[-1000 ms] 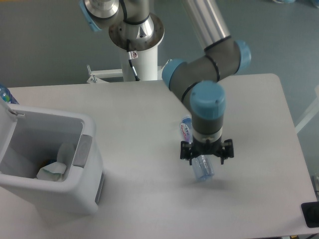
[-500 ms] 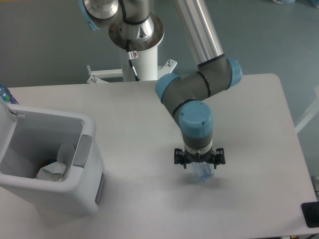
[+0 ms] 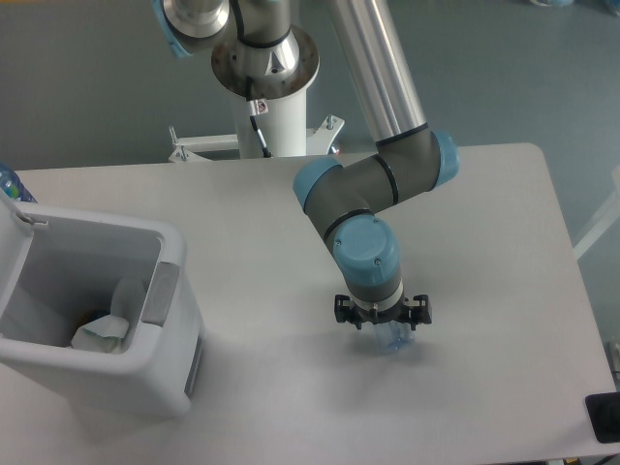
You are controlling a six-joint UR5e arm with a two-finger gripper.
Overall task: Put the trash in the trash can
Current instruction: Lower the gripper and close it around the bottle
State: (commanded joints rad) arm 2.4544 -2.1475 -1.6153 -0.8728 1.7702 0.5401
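Note:
The clear crushed plastic bottle lies under my gripper on the middle of the table. Only its lower end shows below the wrist, and its blue-red label is hidden by the arm. The gripper points straight down and is open over the bottle; its fingers show on both sides below the wrist. The white boxy trash can stands at the left front of the table, well to the left of the gripper, with its grey panel facing the arm. The crumpled white tissue lies inside the can.
A blue-capped bottle peeks in at the far left edge behind the can. A black object sits at the table's front right corner. The arm's white base column stands behind the table's back edge.
The gripper has moved left and slightly toward the front. The bottle, which showed its label beside the wrist one second ago, is now almost hidden under it.

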